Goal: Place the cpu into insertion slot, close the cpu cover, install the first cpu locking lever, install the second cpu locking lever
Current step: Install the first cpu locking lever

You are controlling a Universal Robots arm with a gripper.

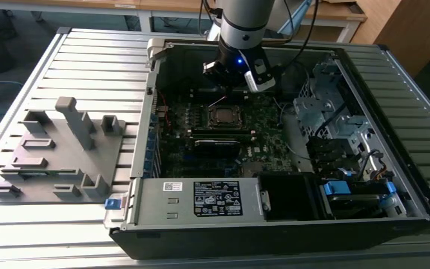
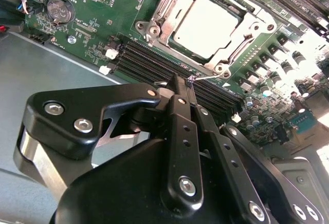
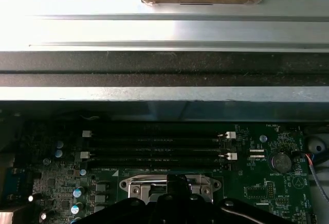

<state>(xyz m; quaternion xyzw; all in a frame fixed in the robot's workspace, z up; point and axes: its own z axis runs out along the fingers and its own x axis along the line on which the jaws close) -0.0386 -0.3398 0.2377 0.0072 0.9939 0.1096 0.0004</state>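
Observation:
The cpu (image 2: 205, 26), a dull silver square, lies in the insertion slot (image 1: 225, 116) on the green motherboard. The cpu cover (image 2: 165, 9), a metal frame, lies flat around it. A thin wire locking lever (image 2: 213, 76) sticks out from the slot's corner over the memory slots. In the second wrist view my gripper (image 2: 186, 82) is shut, its black fingertips right at the lever's free end; I cannot tell whether the wire is pinched. In the exterior view the gripper (image 1: 232, 91) hangs inside the case just behind the slot. In the first wrist view the gripper (image 3: 177, 182) stands in front of the slot's metal frame (image 3: 139, 185).
Long black memory slots (image 3: 154, 143) run beside the socket, with a coin battery (image 3: 280, 161) nearby. The open case's walls (image 1: 154, 84), a drive cage (image 1: 323, 106) and a power supply (image 1: 200, 197) hem in the board. A grey fixture plate (image 1: 58, 151) lies at the exterior view's left.

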